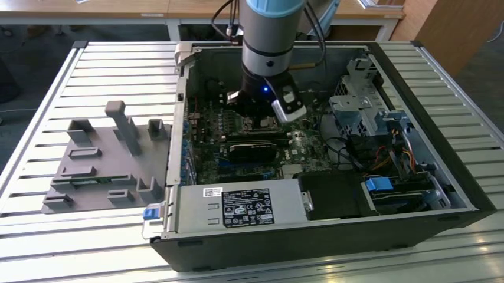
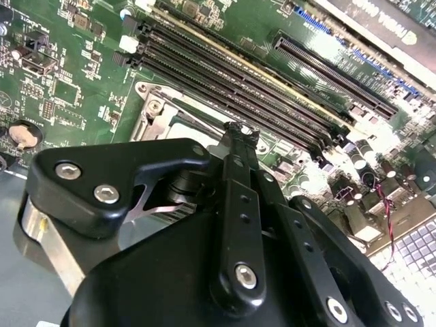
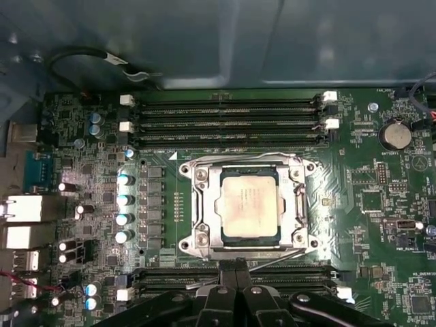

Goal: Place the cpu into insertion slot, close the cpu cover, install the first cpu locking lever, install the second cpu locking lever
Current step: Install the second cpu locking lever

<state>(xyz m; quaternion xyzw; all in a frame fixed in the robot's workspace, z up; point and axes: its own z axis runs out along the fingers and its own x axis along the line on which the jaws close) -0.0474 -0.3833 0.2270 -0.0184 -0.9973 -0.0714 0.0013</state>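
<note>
The cpu (image 3: 249,205) sat in the insertion slot (image 3: 221,240), with the cpu cover (image 3: 248,206) closed flat around it. The gripper (image 3: 235,267), fingers pressed together and holding nothing, hovered at the cover's edge.

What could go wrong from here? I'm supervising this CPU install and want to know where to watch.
1. The pincer sits at the edge of the cpu cover, which lies over the cpu; a slip could scrape the motherboard.
2. Memory slots and capacitors crowd the socket, so a sideways push might knock them.
3. The arm reaches deep into the computer case, near loose cables that might snag.
</note>
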